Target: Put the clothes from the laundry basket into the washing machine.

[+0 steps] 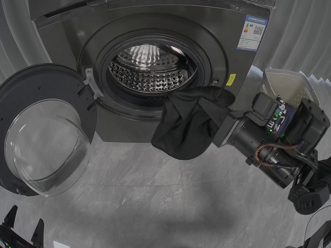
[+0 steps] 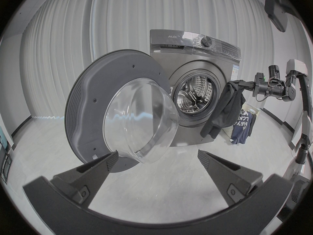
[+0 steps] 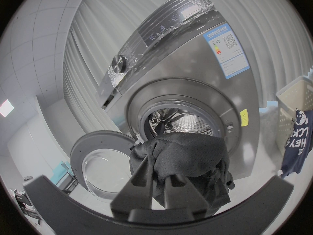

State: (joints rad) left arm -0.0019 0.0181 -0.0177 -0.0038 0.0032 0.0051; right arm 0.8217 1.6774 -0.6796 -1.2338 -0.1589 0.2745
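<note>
My right gripper (image 3: 158,177) is shut on a black garment (image 1: 186,121), which hangs in front of the washing machine (image 1: 193,28) just below and right of the drum opening (image 1: 151,66). The same black garment (image 2: 225,106) dangles from the right arm in the left wrist view. The machine's round door (image 1: 44,128) stands swung wide open on the left. A beige laundry basket (image 1: 288,85) sits right of the machine with a dark blue printed shirt (image 3: 296,144) draped over its rim. My left gripper (image 2: 156,167) is open, held well above the floor, facing the open door.
Grey tiled floor (image 1: 144,197) stretches in front of the machine. Pale pleated curtains (image 2: 65,49) line the room behind it. The open door (image 2: 120,115) takes up the space left of the drum.
</note>
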